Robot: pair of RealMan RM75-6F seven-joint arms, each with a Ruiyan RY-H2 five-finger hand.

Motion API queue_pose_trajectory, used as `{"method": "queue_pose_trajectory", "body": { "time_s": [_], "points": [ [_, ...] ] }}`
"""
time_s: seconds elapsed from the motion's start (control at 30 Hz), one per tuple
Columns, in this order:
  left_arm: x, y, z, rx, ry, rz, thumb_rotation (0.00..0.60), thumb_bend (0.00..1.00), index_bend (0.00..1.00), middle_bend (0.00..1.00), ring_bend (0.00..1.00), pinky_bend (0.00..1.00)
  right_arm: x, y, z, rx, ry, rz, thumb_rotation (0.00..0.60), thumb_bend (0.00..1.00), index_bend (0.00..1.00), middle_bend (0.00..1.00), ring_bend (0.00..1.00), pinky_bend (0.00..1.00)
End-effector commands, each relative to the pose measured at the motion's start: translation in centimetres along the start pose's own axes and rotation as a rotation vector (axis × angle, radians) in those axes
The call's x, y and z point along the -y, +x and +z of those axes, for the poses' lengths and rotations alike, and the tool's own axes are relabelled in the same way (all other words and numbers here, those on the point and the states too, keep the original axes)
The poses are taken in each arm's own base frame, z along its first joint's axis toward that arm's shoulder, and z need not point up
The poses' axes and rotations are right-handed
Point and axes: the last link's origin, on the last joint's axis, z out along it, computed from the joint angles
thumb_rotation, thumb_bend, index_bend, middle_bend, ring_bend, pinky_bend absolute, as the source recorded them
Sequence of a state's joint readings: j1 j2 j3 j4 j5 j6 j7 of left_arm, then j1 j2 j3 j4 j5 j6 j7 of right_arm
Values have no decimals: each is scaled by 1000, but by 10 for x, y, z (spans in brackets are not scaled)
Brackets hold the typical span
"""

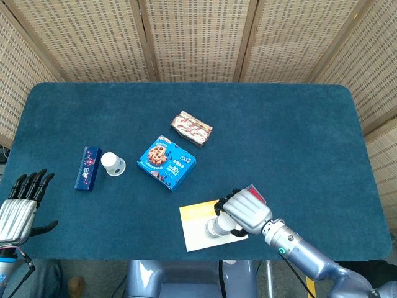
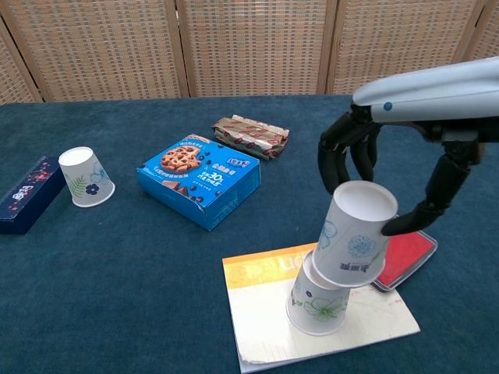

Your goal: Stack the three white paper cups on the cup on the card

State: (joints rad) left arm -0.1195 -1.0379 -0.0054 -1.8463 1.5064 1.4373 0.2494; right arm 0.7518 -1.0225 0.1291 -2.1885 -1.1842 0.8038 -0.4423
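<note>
Nearest me, the card (image 2: 265,327) lies on the table (image 2: 117,265) with an upside-down cup (image 2: 316,308) standing on it. My right hand (image 2: 390,183) pinches a second cup (image 2: 355,243) between thumb and fingers, tilted, its open mouth just starting over the top of the standing one. I judge this the first stacking step, nearly done: next I need to level the cup, lower it squarely, then let go. My left hand (image 1: 22,205) hangs spread and empty at the near left edge. Right of that hand, another cup (image 2: 86,177) stands upside down beside a dark box (image 2: 27,195). I see no fourth cup. The red tray (image 2: 405,253) is mostly hidden behind my cup.
</note>
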Motion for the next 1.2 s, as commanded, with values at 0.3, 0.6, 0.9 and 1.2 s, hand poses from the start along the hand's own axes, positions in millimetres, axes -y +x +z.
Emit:
{"method": "queue_pose_trajectory", "body": {
  "time_s": [0.3,0.6,0.9,1.2],
  "points": [
    [0,0,-1,0,-3,1,600,0,0,0,0,0,16,2,8,-10,16,-1,600,447,492,528,477,408],
    [0,0,-1,3,0,2,600,0,0,0,0,0,16,-3,14,1,1,5,600,437,488,521,477,408],
    [1,0,-1,9,1,4,600,0,0,0,0,0,13,-8,10,84,-3,-21,600,0,2,1,9,1],
    [2,1,0,7,6,4,600,0,0,0,0,0,2,-1,1,70,-49,-47,600,0,0,0,0,0]
  ]
}}
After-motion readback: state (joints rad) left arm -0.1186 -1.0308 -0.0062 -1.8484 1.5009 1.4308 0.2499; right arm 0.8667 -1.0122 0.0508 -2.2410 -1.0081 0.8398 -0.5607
